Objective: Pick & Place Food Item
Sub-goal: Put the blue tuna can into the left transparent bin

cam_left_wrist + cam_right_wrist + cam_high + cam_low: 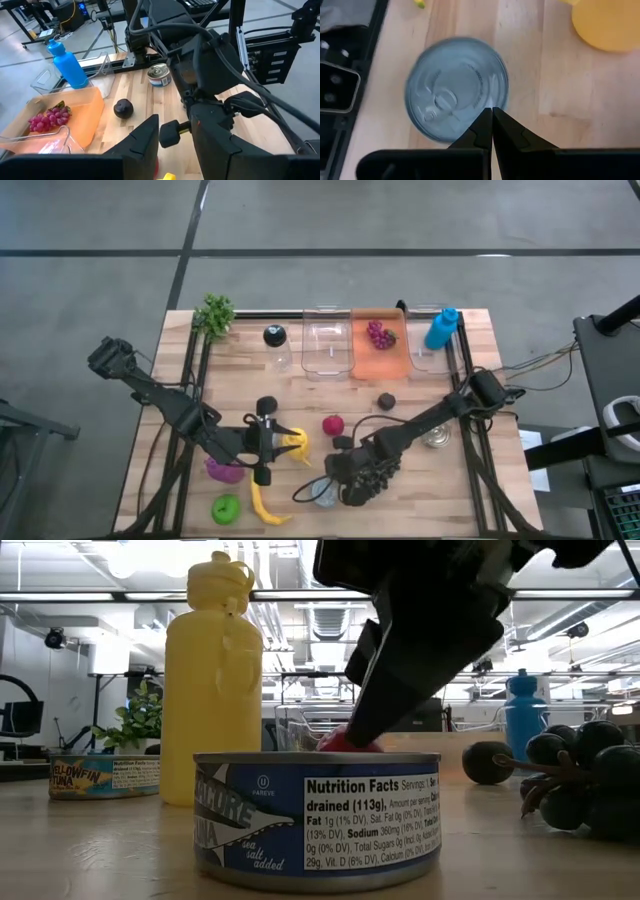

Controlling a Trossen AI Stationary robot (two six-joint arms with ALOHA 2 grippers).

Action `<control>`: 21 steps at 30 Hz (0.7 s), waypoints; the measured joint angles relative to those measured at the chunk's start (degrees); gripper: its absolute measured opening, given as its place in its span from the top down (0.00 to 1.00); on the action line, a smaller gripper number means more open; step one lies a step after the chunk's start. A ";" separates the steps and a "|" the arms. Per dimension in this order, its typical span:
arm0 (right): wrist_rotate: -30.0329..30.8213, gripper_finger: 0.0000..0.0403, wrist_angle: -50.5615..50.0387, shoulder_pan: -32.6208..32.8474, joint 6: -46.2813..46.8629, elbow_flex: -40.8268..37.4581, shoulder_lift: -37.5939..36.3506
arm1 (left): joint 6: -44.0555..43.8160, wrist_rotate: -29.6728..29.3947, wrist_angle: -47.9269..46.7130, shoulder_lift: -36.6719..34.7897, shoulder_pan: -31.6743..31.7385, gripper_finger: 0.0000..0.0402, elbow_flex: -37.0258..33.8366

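Observation:
A blue-labelled tuna can (315,815) stands upright on the table near the front edge, seen from above in the right wrist view as a round lid (456,90). My right gripper (491,112) is shut, its tips just over the lid's edge, slanting down (340,480). A yellow squeeze bottle (212,680) stands upright left of the can. My left gripper (265,442) hovers above the bottle (292,446), fingers (145,142) apart with nothing between them. My right gripper's shut fingertips (485,122) stand over the can lid's rim (496,102), coming down at a slant from the table's right. I cannot tell whether they touch the lid. The can sits flat on the table.
A red fruit (333,425), a dark plum (385,401), dark grapes (580,780), a banana (265,505), a green apple (225,508) and a second can (437,438) lie around. An orange tray with red grapes (380,335), clear bins (325,345) and a blue bottle (443,328) line the far edge.

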 joint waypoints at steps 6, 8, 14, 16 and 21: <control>0.15 0.98 -0.56 0.00 0.03 -0.44 -0.24 | 0.00 0.09 -0.22 0.00 0.00 0.71 0.00; 0.15 0.98 -0.64 0.00 0.04 -0.49 -0.24 | 0.00 0.09 -0.22 0.00 0.00 0.71 0.00; 0.15 0.98 -0.71 0.00 4.25 -0.04 -0.24 | -0.02 0.08 -0.22 0.00 0.00 0.71 0.00; 0.15 0.98 -0.68 0.00 7.49 0.31 -0.30 | -0.02 0.07 -0.24 0.00 0.00 0.71 0.00; 0.47 0.98 -2.62 0.00 11.29 0.58 -0.30 | -0.02 0.07 -0.22 0.00 0.00 0.71 0.00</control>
